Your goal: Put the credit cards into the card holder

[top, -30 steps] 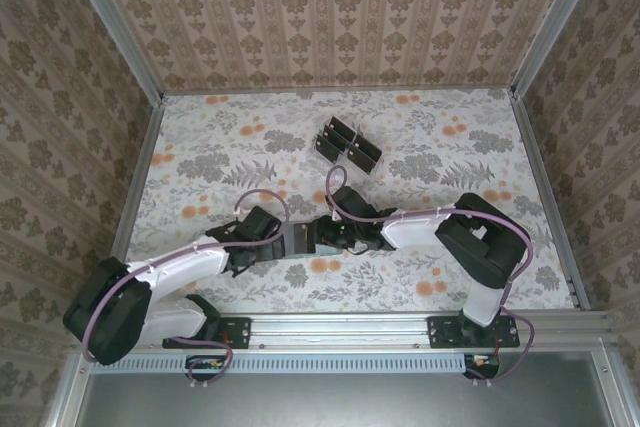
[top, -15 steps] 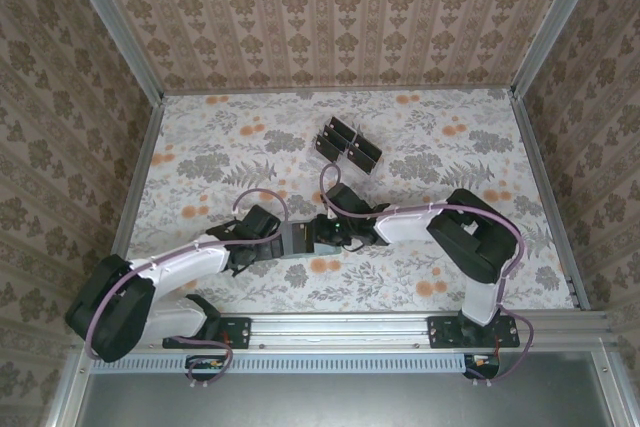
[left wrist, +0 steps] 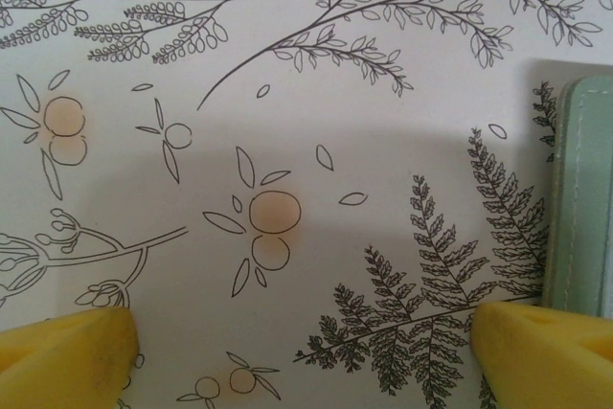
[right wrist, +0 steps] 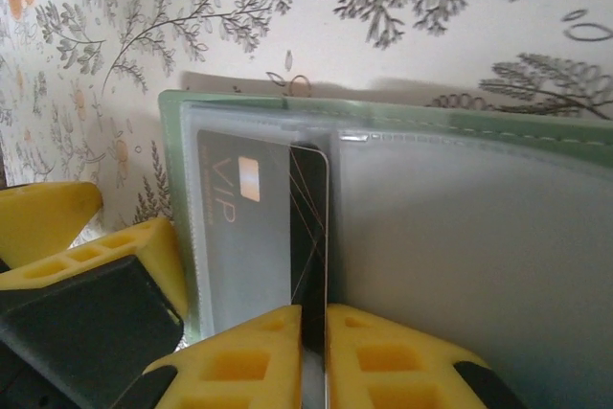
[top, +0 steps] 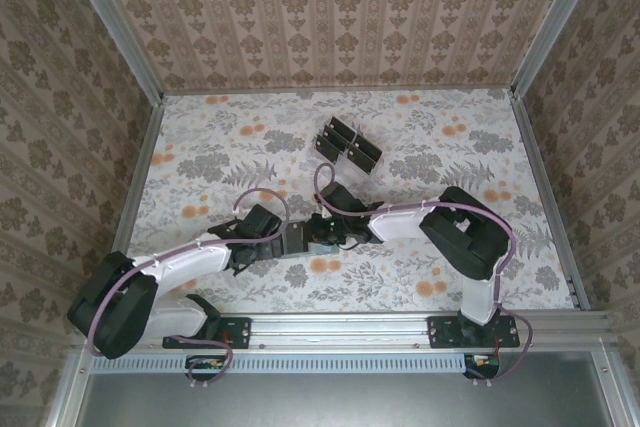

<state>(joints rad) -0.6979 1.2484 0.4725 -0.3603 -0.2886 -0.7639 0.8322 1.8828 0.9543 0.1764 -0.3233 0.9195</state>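
Where the right gripper point(right wrist: 311, 323) pinches its edge at the bottom of the right wrist view, one dark credit card point(right wrist: 254, 237) marked "VIP" lies partly under a clear pocket of the single green card holder point(right wrist: 479, 124). The left gripper point(left wrist: 306, 352) stands wide open, the holder's edge at frame right. One clear rack point(top: 348, 145) of dark cards, too small to count, stands upper centre in the top view.

Left end effector point(left wrist: 302, 356): jaws wide apart, low over the floral-printed table point(left wrist: 316, 122). Green stitched edge of the card holder point(left wrist: 580, 198) lies at right.
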